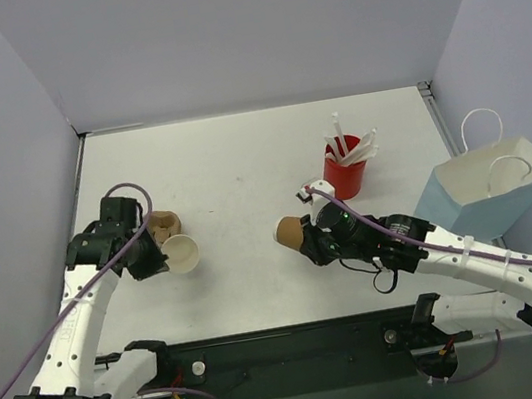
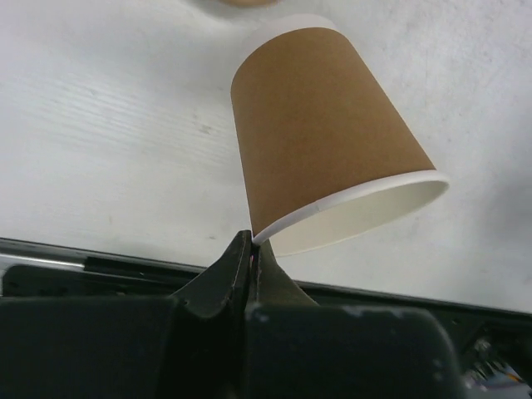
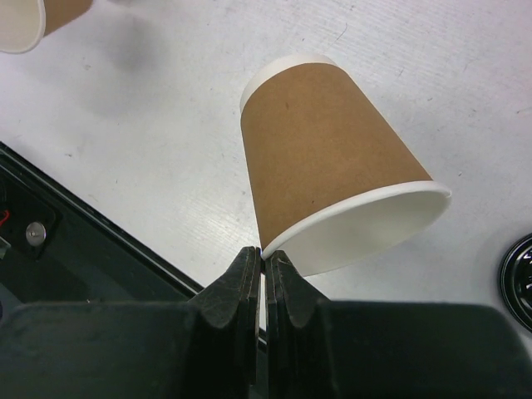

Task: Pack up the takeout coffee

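Two tan paper cups, both white inside and neither wearing a lid, are each pinched at the rim by jaws closed almost completely. Overhead view: the left cup, mouth turned up toward the camera, is held by the left jaws at the left of the bench. The right cup, base showing, is held by the right jaws near mid-bench. A red cup of white straws stands behind it, and a blue bag sits at the far right. The wrist views alone show the grips: each pair of jaws clamps the thin lip, cup tilted, mouth toward the lens. Only the right wrist view shows a black lid on the bench at its right edge, apart from the right cup. Which cup the lid belongs to cannot be told.
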Robot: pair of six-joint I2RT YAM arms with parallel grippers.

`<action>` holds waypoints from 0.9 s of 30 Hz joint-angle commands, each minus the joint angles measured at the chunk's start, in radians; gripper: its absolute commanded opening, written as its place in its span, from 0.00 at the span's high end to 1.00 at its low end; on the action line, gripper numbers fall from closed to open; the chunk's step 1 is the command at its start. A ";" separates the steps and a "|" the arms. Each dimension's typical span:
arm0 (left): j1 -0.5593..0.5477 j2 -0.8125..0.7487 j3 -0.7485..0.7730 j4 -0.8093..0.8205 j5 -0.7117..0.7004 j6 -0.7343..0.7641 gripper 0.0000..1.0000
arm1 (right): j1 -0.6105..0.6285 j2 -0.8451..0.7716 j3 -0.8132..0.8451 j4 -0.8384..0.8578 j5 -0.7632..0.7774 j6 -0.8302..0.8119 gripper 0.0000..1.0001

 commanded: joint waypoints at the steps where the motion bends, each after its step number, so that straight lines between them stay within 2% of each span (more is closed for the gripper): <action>1: 0.037 -0.028 -0.037 -0.057 0.200 -0.162 1.00 | 0.027 -0.020 -0.008 0.000 0.029 0.016 1.00; 4: 0.084 -0.048 -0.050 -0.071 0.200 -0.255 1.00 | 0.034 -0.029 -0.010 -0.003 0.031 0.017 1.00; 8: 0.125 -0.045 -0.042 -0.158 0.096 -0.342 1.00 | 0.032 -0.037 -0.014 -0.006 0.042 0.010 1.00; 12: 0.218 -0.040 -0.125 -0.136 0.156 -0.372 1.00 | 0.034 -0.028 -0.016 -0.006 0.043 0.004 1.00; 15: 0.249 -0.045 -0.163 -0.109 0.178 -0.382 1.00 | 0.035 -0.028 -0.020 -0.009 0.049 0.000 1.00; 24: 0.298 -0.048 -0.137 -0.131 0.085 -0.389 1.00 | 0.035 -0.042 -0.030 -0.014 0.066 -0.022 1.00; 25: 0.300 -0.050 -0.122 -0.138 0.074 -0.392 0.83 | 0.035 -0.043 -0.028 -0.015 0.066 -0.023 1.00; 27: 0.300 -0.051 -0.112 -0.151 0.062 -0.399 0.73 | 0.035 -0.046 -0.028 -0.014 0.066 -0.025 1.00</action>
